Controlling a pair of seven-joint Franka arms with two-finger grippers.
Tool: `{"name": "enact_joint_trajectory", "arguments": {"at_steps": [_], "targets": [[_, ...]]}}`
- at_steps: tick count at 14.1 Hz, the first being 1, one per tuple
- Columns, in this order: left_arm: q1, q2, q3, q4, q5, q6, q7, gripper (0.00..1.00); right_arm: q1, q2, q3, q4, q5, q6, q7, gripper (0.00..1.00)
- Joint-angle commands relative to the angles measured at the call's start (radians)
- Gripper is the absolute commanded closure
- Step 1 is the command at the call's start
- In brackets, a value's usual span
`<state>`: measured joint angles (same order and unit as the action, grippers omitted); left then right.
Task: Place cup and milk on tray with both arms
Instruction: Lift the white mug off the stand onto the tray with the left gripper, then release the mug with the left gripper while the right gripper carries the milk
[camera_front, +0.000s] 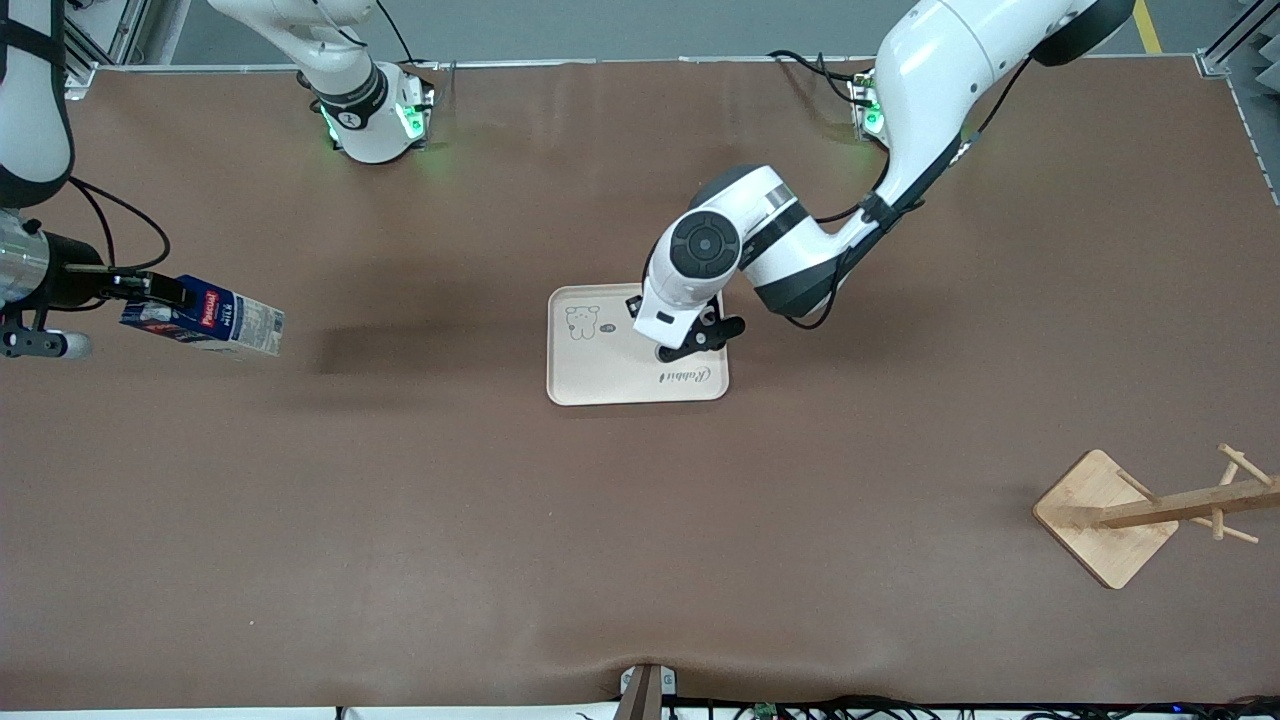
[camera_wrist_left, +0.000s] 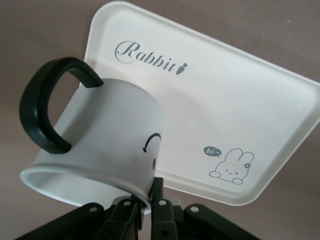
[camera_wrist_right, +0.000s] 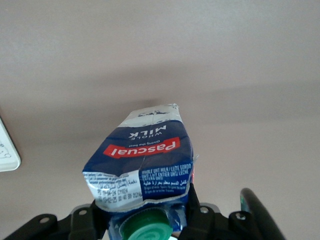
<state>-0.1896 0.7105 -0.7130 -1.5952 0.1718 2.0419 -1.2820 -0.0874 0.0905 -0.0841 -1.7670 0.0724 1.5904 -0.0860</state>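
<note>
Front view: the tray (camera_front: 612, 375) sits mid-frame on the brown worktop (camera_front: 640, 520). Left arm comes in from upper right, its gripper (camera_front: 690, 340) low over the tray's end toward the left arm; cup itself is hidden under the wrist here. Right arm enters at frame's left edge, right gripper (camera_front: 150, 290) up in the air w/ the milk (camera_front: 215, 320) clamped at its top, carton hanging near-upright, well apart from the tray. Wooden rack (camera_front: 1110, 520) lies lower right, out of the way.

Left wrist view: cup (camera_wrist_left: 100, 145) fills the left half of frame, pinched at the rim by the fingers (camera_wrist_left: 156, 192), handle pointing upper left, body tilted. Tray lies beneath; whether the cup touches it I can't tell.

Right wrist view: milk centre-frame, green cap (camera_wrist_right: 147, 226) at bottom betw. the gripper's closed fingers; a tray corner (camera_wrist_right: 7, 150) peeks in at left edge.

Risks, as I judge them: cup is tilted, so letting go now could tip or roll it. Milk hangs slightly slanted from a thin top grip, may slip or land on an edge and topple. Both arms bound for one small tray → collision if the left doesn't clear first
</note>
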Motion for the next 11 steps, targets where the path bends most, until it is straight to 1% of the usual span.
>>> {"name": "enact_joint_trajectory", "arguments": {"at_steps": [1,4,5,6,7,8,11], "targets": [[-0.013,0.070,0.004,0.046,0.006,-0.028,-0.011,1.00,0.060,0.041,-0.002,0.104,0.010,-0.072,0.005,0.98],[-0.013,0.108,0.004,0.046,0.005,-0.028,-0.010,1.00,0.148,0.043,0.000,0.116,0.015,-0.107,0.014,0.98],[-0.013,0.112,0.004,0.046,-0.001,-0.028,-0.010,1.00,0.182,0.043,0.000,0.126,0.032,-0.107,0.040,0.98],[-0.013,0.112,0.004,0.046,-0.018,-0.028,-0.005,0.87,0.224,0.051,0.000,0.136,0.064,-0.107,0.092,0.97],[-0.013,0.113,0.006,0.046,-0.017,-0.026,0.000,0.38,0.265,0.058,0.000,0.141,0.093,-0.105,0.174,0.96],[-0.016,0.112,0.007,0.046,-0.011,-0.028,0.013,0.00,0.314,0.070,0.000,0.156,0.115,-0.104,0.263,0.94],[-0.002,0.106,0.007,0.052,-0.018,-0.028,0.046,0.00,0.460,0.130,0.000,0.202,0.125,-0.092,0.464,0.95]]}}
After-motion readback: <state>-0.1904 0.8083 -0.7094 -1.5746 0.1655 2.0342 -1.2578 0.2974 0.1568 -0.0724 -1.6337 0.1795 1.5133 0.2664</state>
